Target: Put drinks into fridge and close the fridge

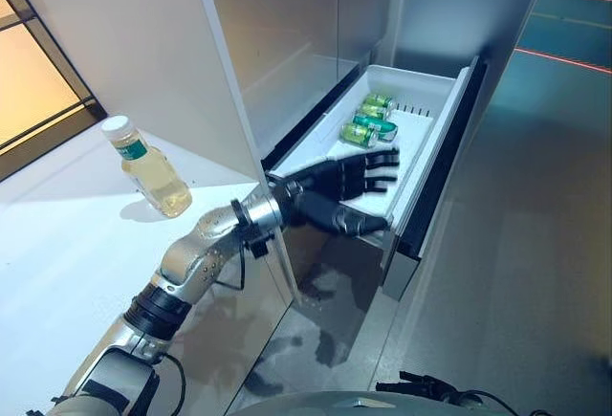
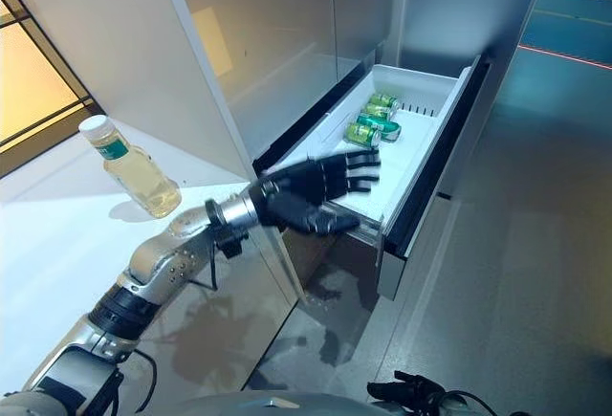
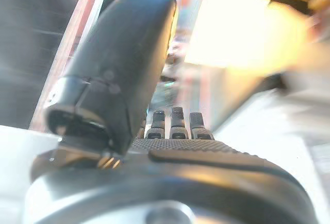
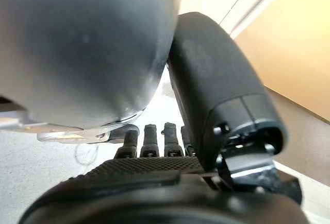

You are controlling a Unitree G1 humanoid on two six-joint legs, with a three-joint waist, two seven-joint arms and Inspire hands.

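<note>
The fridge's white drawer [image 1: 448,118] stands pulled open, with green cans [image 1: 368,120] lying side by side in its far half. My left hand [image 1: 346,185] reaches over the drawer's near half. Its fingers are straight and spread and it holds nothing; the cans lie just past its fingertips. In the left wrist view the hand [image 3: 175,147] also shows straight fingers. A clear bottle of yellow drink [image 1: 153,172] with a white cap stands upright on the white table [image 1: 57,244], left of my left forearm. My right hand [image 4: 154,167] shows in the right wrist view, fingers straight and empty.
The fridge's tall grey front [image 1: 277,33] rises behind the drawer, and its corner edge runs down between the table and the drawer. The drawer's dark front panel [image 1: 442,172] juts out over the grey floor [image 1: 516,273] on the right.
</note>
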